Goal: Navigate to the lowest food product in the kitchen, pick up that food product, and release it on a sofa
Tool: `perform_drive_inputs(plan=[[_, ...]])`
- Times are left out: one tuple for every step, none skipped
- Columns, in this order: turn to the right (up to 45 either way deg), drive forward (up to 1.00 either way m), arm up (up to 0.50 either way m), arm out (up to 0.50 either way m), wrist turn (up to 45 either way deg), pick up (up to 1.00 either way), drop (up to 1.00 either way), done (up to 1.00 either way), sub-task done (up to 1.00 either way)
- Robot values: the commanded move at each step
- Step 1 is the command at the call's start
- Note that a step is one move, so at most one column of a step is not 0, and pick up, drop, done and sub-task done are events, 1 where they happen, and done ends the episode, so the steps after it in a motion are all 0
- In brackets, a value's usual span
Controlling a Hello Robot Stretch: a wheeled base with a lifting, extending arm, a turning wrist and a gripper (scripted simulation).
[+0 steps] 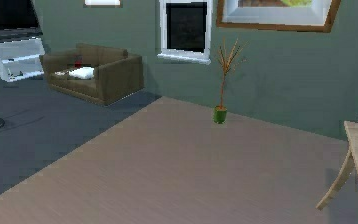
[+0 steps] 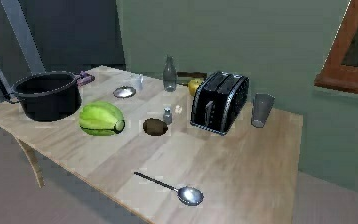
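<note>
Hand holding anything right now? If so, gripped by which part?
Cannot tell from these frames. The green leafy head, the small brown round thing and the spoon all rest on the wooden table.

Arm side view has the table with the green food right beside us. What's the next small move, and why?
Probably nudge the base forward a little. The green leafy food and the brown round item lie on the table left of this view's middle, so a short forward roll should line one up before reaching.
</note>
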Motion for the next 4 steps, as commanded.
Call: perform_drive_inputs(plan=[[0.0,0.0,0.5,0.0,0.0,0.0,0.0,0.0,0.0],[0.0,0.0,0.38,0.0,0.0,0.0,0.0,0.0,0.0],[0.0,0.0,0.0,0.48,0.0,0.0,0.0,0.0,0.0],[0.0,0.0,0.0,0.0,45.0,0.0,0.0,0.0,0.0]])
